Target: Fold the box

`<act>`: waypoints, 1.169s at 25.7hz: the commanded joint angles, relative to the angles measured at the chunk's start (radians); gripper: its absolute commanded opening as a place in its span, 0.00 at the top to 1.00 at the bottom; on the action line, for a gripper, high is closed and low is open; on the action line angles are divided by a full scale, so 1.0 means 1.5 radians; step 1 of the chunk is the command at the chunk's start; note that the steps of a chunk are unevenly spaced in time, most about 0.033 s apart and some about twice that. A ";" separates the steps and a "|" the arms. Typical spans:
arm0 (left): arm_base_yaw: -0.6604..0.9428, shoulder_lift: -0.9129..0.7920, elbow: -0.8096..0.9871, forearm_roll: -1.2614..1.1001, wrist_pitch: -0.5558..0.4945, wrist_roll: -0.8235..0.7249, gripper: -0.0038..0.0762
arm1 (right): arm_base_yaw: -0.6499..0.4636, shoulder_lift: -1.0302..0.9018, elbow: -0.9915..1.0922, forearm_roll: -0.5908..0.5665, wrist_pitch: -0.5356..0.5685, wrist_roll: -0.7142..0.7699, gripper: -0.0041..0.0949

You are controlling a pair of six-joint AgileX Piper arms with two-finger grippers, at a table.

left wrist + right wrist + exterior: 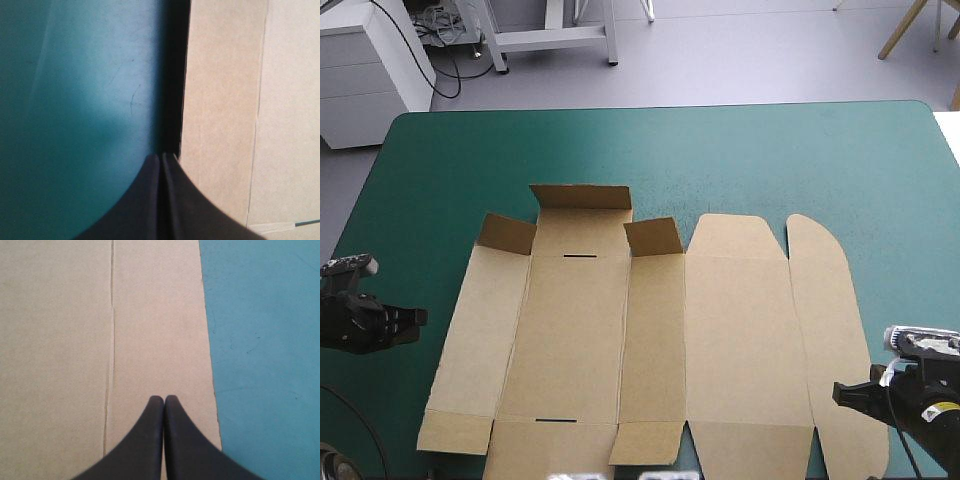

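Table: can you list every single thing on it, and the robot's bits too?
box: one, brown, an unfolded sheet that lies mostly flat on the middle and near part of the table, with three flaps at its far edge tilted up
table: one, teal-green cover, bare around the box
left gripper: one, black fingers shut, tip over the cover just beside the box's left edge
right gripper: one, black fingers shut, tip over the box's right panel, near its outer edge
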 commanded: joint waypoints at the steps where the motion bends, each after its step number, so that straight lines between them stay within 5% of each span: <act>1: 0.002 -0.014 -0.013 -0.035 0.001 0.006 0.96 | 0.013 0.004 -0.016 0.009 -0.036 -0.005 0.98; 5: -0.001 -0.014 -0.013 0.005 0.012 0.003 0.89 | 0.032 0.004 -0.016 0.009 -0.036 -0.005 0.98; 8: -0.001 -0.014 -0.013 0.054 0.024 0.000 0.60 | 0.032 0.004 -0.016 0.009 -0.036 -0.005 0.98; 10: -0.001 -0.014 -0.013 0.045 0.024 -0.001 0.32 | 0.032 0.004 -0.016 0.009 -0.036 -0.005 0.98; 12: -0.001 -0.014 -0.013 0.030 0.022 -0.013 0.22 | 0.032 0.004 -0.016 0.009 -0.036 -0.005 0.98; 30: -0.002 -0.013 0.165 -0.083 0.044 0.020 0.22 | 0.071 0.004 -0.016 0.009 -0.036 -0.005 0.98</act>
